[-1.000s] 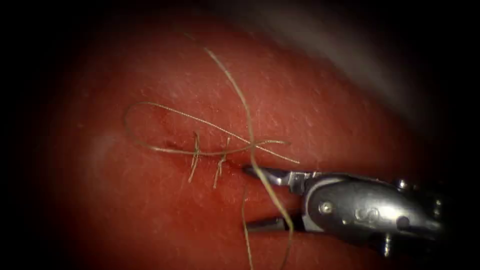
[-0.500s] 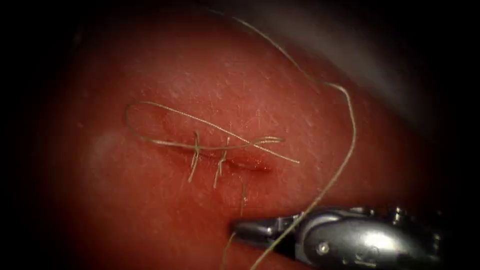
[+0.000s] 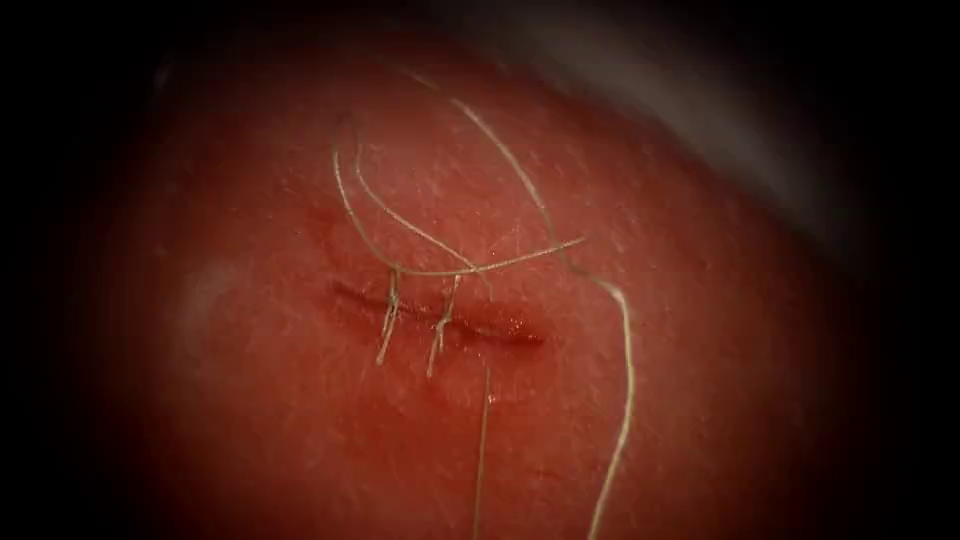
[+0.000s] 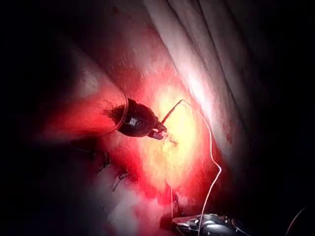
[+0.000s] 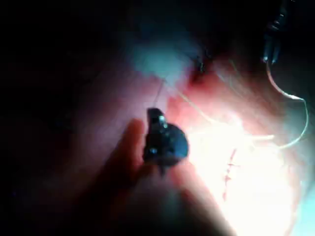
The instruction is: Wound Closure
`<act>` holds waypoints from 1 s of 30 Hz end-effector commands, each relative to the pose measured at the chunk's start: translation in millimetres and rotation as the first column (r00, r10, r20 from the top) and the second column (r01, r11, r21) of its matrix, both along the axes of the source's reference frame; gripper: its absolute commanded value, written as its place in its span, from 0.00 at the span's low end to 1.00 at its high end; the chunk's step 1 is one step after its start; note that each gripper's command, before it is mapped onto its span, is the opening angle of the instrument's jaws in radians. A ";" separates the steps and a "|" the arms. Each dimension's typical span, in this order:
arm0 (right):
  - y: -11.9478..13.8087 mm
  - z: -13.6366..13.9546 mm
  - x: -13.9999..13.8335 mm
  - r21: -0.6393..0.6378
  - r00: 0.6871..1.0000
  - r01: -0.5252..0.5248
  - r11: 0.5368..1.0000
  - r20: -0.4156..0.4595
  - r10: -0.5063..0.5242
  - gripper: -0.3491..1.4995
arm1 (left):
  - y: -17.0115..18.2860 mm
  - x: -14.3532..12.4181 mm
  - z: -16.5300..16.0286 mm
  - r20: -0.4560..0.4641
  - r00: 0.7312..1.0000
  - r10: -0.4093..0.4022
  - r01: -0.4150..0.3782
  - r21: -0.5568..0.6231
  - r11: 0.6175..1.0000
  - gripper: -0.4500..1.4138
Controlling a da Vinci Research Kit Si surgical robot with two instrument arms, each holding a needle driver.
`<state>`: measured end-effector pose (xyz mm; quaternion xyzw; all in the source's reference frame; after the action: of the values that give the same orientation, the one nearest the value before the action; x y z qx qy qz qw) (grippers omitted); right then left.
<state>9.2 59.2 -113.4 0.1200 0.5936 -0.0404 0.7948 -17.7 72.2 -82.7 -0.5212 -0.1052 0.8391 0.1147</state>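
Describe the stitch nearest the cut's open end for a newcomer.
On the tissue, find the dark cut across the middle. A left stitch and a right stitch cross it. Pick the right one, beside the cut's wet open end.

The endoscope looks down close on the cut (image 3: 440,318); both wrist views share the thread (image 4: 212,162).

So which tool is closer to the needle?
Left. The left tool holds the needle, which is out of the tissue; the right tool sits apart from it, by the thread.
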 end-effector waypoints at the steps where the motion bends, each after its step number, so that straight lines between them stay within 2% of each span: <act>1: -1.1 -1.5 1.0 0.004 1.000 0.024 1.000 -0.020 -0.024 0.00 | -0.4 -0.4 0.6 0.000 1.000 0.000 0.000 0.001 1.000 0.05; 6: -2.4 -4.3 1.2 0.007 0.996 0.073 0.997 -0.053 -0.073 0.00 | -0.4 -0.4 0.6 0.000 1.000 0.001 -0.001 0.001 1.000 0.05; 9: -4.5 -7.9 1.0 0.020 0.984 0.149 0.989 -0.097 -0.146 0.00 | -0.4 -0.4 0.6 0.000 1.000 0.001 -0.001 0.001 1.000 0.05; 13: -6.1 -10.8 1.1 0.025 0.966 0.220 0.975 -0.145 -0.214 0.00 | -0.4 -0.3 0.6 0.001 1.000 0.001 -0.001 0.002 1.000 0.05; 14: -6.0 -11.1 1.0 0.023 0.968 0.212 0.977 -0.141 -0.206 0.12 | -0.3 -0.3 0.6 0.001 1.000 0.001 -0.001 0.002 1.000 0.05; 15: -4.6 -11.9 0.3 0.017 0.989 0.120 0.993 -0.090 -0.118 0.71 | -0.3 -0.3 0.5 0.001 1.000 0.002 -0.002 0.002 1.000 0.05; 16: -4.0 -12.0 0.0 0.015 0.994 0.091 0.996 -0.070 -0.089 0.83 | -0.3 -0.2 0.5 0.001 1.000 0.002 -0.002 0.002 1.000 0.05; 17: -1.7 -12.0 -1.5 0.020 1.000 0.005 1.000 -0.030 -0.004 0.95 | -0.3 -0.2 0.5 0.001 1.000 0.002 -0.002 0.002 1.000 0.05; 19: 0.0 -11.8 -3.1 0.029 0.999 -0.044 0.999 -0.009 0.044 0.98 | -0.3 -0.2 0.5 0.001 1.000 0.002 -0.002 0.002 1.000 0.05; 20: 2.0 -11.2 -5.5 0.043 0.996 -0.087 0.995 0.008 0.087 0.98 | -0.3 -0.2 0.5 0.002 1.000 0.003 -0.003 0.002 1.000 0.05; 22: 4.7 -9.8 -8.6 0.064 0.989 -0.145 0.987 0.012 0.145 0.97 | -0.3 -0.1 0.5 0.002 1.000 0.003 -0.003 0.002 1.000 0.05; 25: 6.7 -7.6 -10.0 0.071 0.977 -0.211 0.975 0.013 0.211 0.96 | -0.3 -0.2 0.5 0.002 1.000 0.003 -0.003 0.002 1.000 0.05; 28: 8.3 -4.8 -10.3 0.183 0.952 -0.301 0.936 0.009 0.305 0.97 | -0.3 -0.2 0.5 0.002 1.000 0.003 -0.003 0.002 1.000 0.05; 30: 8.8 -3.6 -10.3 0.190 0.946 -0.321 0.928 0.010 0.325 0.95 | -0.3 -0.2 0.5 0.002 1.000 0.003 -0.003 0.002 1.000 0.05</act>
<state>-1.5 68.2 -116.8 0.0944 0.6138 0.1524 0.7688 -17.4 72.3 -82.8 -0.5217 -0.1062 0.8388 0.1140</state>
